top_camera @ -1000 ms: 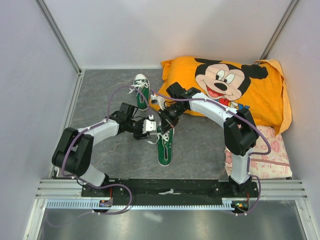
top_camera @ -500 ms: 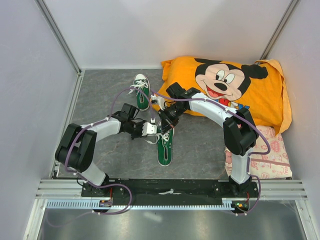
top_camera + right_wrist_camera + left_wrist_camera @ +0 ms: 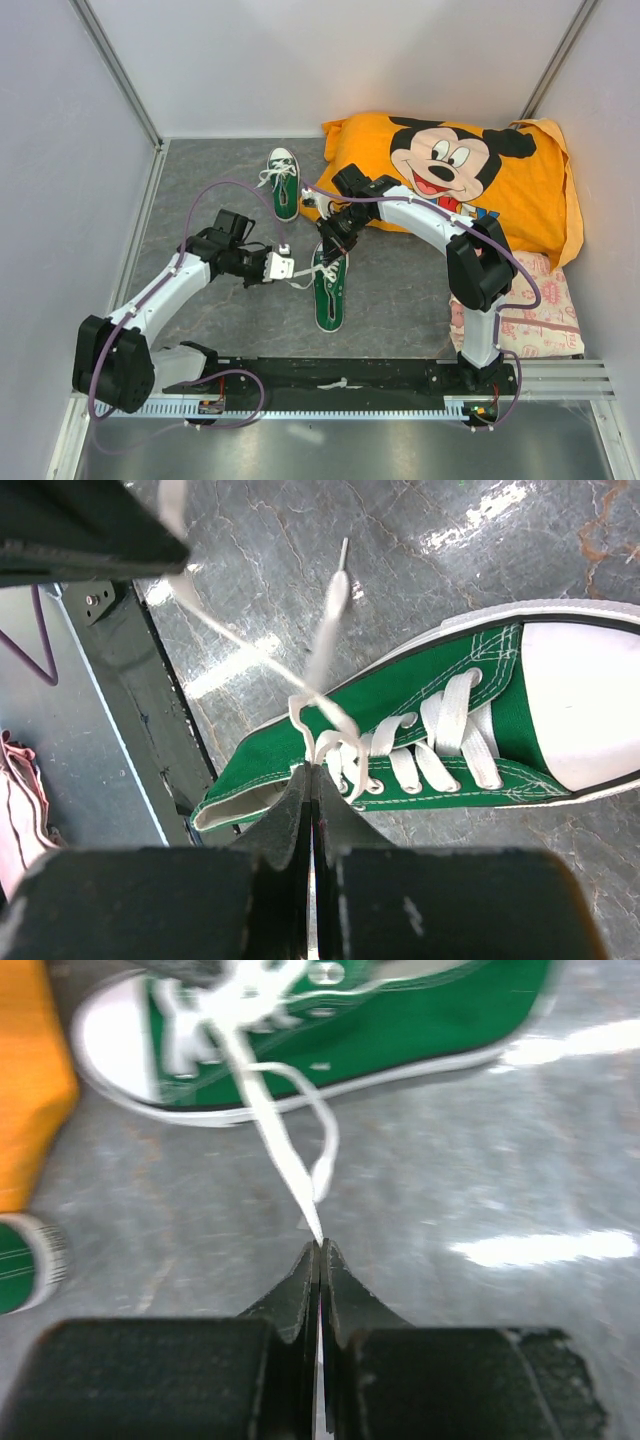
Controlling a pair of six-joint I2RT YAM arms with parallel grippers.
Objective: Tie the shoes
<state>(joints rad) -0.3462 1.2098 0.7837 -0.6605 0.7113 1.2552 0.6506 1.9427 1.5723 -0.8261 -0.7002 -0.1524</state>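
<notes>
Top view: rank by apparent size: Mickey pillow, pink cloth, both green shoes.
1. orange Mickey pillow
2. pink cloth
3. near shoe and far shoe: about alike, unranked

Bright, even overhead light, white glare streaks on the grey marbled tabletop (image 3: 540, 1250), green canvas sneaker (image 3: 420, 1020) motion-blurred in left wrist view, top view sharp.

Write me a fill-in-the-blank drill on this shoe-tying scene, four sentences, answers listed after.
The left gripper is shut on a taut white ____ from the near shoe.
The right gripper is ____ at that shoe's eyelets.
Both shoes have ____ canvas.
The far shoe lies beside an orange ____.
Missing: lace; shut; green; pillow.
</notes>
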